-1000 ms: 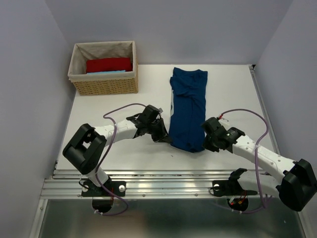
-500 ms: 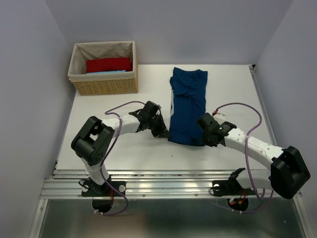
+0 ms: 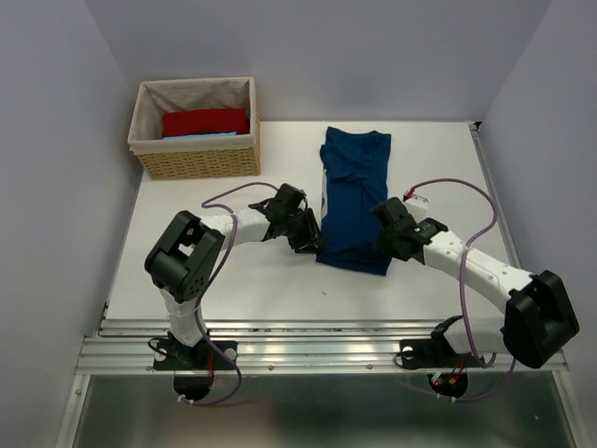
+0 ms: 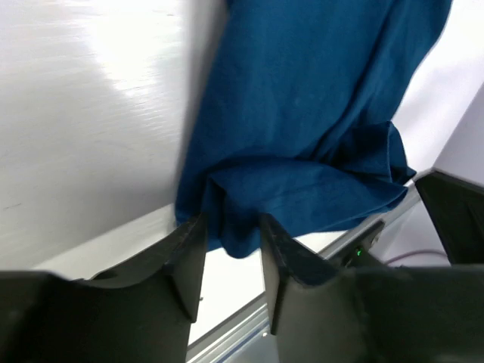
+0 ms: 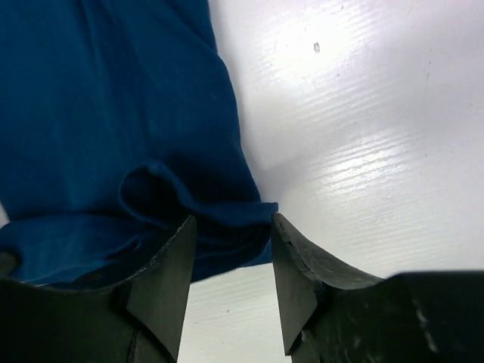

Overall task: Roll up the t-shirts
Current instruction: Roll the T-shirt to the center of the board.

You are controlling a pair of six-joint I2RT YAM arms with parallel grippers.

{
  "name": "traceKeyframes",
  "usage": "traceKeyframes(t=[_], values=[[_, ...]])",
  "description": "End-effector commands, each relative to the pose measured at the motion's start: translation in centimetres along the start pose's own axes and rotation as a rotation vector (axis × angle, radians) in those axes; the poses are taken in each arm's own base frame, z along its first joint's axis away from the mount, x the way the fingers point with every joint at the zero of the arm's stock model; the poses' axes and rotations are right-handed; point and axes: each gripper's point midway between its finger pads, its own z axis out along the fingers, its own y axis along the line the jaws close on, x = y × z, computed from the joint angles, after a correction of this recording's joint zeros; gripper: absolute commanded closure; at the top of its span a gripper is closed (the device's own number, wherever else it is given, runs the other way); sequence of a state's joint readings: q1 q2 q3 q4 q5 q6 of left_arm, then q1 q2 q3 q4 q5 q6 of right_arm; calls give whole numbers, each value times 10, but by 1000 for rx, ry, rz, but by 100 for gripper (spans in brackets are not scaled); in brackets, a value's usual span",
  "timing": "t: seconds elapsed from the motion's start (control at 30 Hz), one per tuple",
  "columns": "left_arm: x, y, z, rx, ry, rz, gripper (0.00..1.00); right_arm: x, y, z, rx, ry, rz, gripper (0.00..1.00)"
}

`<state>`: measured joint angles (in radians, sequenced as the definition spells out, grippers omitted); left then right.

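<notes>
A dark navy t-shirt [image 3: 355,187] lies lengthwise on the white table [image 3: 233,285], folded into a narrow strip with its near end turned over on itself. My left gripper [image 3: 312,240] sits at the left corner of that turned end. In the left wrist view its jaws [image 4: 231,240] stand open, with the loose hem of the shirt [image 4: 318,113] between the tips. My right gripper [image 3: 385,245] is at the right corner. Its jaws [image 5: 231,231] are open too, around a slack fold of the shirt [image 5: 113,113].
A wicker basket [image 3: 198,161] with a cloth liner stands at the back left, holding a red t-shirt [image 3: 205,121] and a light blue edge [image 3: 201,136]. A metal rail [image 3: 308,341] runs along the table's near edge. Walls close in on both sides.
Both grippers carried the shirt's near end away from the front edge, turning it over, so the strip looks shorter. Both jaws then opened and let the cloth go.
</notes>
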<state>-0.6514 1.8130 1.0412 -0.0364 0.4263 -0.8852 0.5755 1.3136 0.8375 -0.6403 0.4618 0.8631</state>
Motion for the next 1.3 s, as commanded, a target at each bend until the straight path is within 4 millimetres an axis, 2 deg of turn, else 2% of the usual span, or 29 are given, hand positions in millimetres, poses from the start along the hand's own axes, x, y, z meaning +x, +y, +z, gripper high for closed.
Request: traceKeyframes(t=[0.0,0.1,0.17,0.2,0.27,0.3,0.33,0.37,0.4,0.43,0.47,0.57,0.67,0.7,0.77,0.8,0.9,1.0,1.03,1.1,1.13,1.17,1.27], values=[[-29,-29,-38,18,-162,79,46,-40,11,-28,-95,-138,85,50],[-40,-30,-60,-40,-271,108,46,-32,8,-36,-135,-116,97,50],[-43,-29,-73,-83,-342,140,46,-19,1,-39,-149,-79,99,52],[-36,-31,-74,-92,-344,165,48,-10,-4,-38,-150,-60,93,57],[-29,-33,-76,-96,-355,204,58,3,-5,-37,-170,-19,97,65],[-18,-37,-71,-89,-334,232,74,8,-6,-35,-175,-4,99,75],[-17,-36,-69,-87,-327,242,84,13,-6,-34,-182,9,100,79],[-6,-38,-61,-81,-293,270,92,23,-8,-29,-185,34,104,84],[-1,-41,-57,-73,-280,289,100,28,-7,-26,-187,46,103,85],[5,-44,-53,-64,-259,310,100,31,-7,-24,-190,56,102,85],[16,-46,-42,-58,-220,343,100,35,-4,-21,-197,74,97,85],[22,-45,-29,-72,-186,358,100,37,-2,-15,-182,83,92,84],[17,-39,-26,-110,-204,364,89,33,-8,-5,-131,75,81,71],[10,-36,-27,-136,-231,369,84,30,-11,0,-117,70,77,67],[3,-36,-28,-150,-251,397,74,21,-18,8,-110,69,116,64],[-6,-31,-27,-190,-282,406,71,18,-14,10,-148,75,122,63],[-31,-43,-30,-207,-329,452,64,8,-17,17,-185,82,155,62],[-45,-45,-25,-235,-345,502,53,3,-12,20,-210,85,150,62],[-51,-51,-25,-229,-356,512,48,1,-12,22,-214,86,156,61],[-54,-46,-13,-245,-330,538,46,2,-9,27,-229,97,161,61],[-58,-52,-12,-238,-331,547,46,1,-11,30,-225,100,171,61],[-58,-46,-4,-254,-307,560,46,2,-8,33,-233,107,168,60],[-60,-47,3,-256,-294,573,47,2,-7,37,-238,110,172,60]])
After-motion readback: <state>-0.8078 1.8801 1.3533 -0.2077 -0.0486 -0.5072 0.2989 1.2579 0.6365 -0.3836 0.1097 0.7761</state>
